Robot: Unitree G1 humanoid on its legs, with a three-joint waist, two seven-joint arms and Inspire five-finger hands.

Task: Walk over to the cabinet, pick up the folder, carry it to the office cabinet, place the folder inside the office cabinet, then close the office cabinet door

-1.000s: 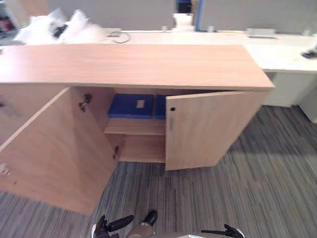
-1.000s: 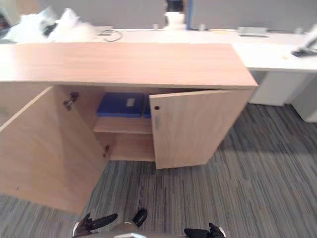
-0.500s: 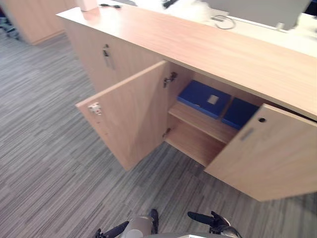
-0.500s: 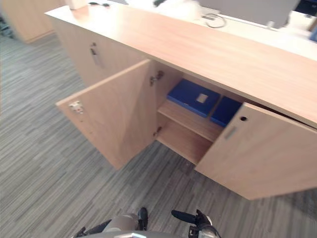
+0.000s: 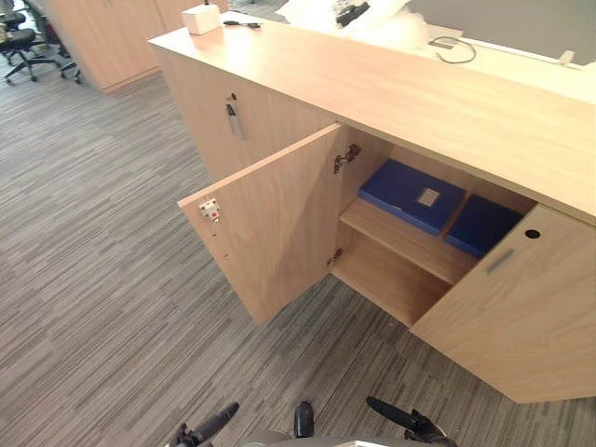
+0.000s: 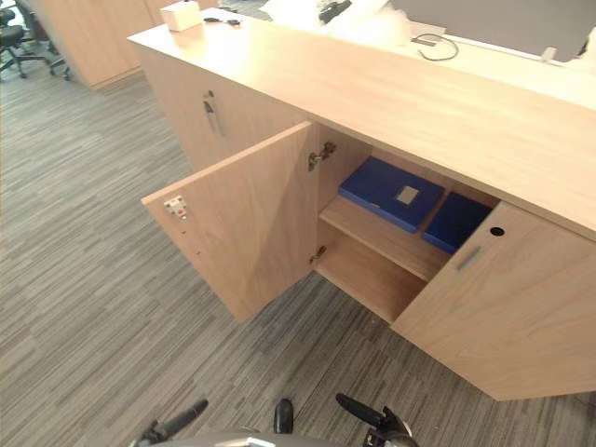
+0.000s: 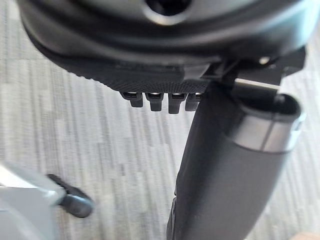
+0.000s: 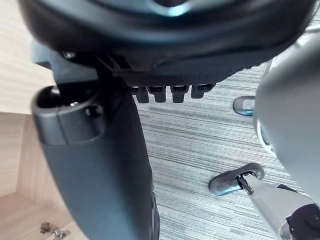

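Observation:
A blue folder (image 5: 412, 195) lies flat on the upper shelf inside the wooden cabinet (image 5: 419, 93), with a second blue folder (image 5: 482, 224) beside it to the right. The cabinet's left door (image 5: 270, 223) swings wide open toward me. Its right door (image 5: 521, 307) is shut and covers part of the second folder. My left hand (image 5: 200, 430) and right hand (image 5: 405, 424) hang low near the carpet, far from the shelf. Both are open and hold nothing, with thumbs straight in the wrist views (image 7: 225, 175) (image 8: 100, 165).
A white box (image 5: 200, 19) lies on the cabinet top, white bags (image 5: 349, 11) and a looped cable (image 5: 453, 48) on the white desk behind it. More wooden cabinets (image 5: 102, 33) and an office chair (image 5: 19, 42) stand at the far left. Grey striped carpet (image 5: 102, 279) stretches to the left.
The whole picture has shifted: the camera swung left, so the cabinet now runs slantwise to the right. The folders and left door have not moved, but the right door is now shut. Both hands stay low.

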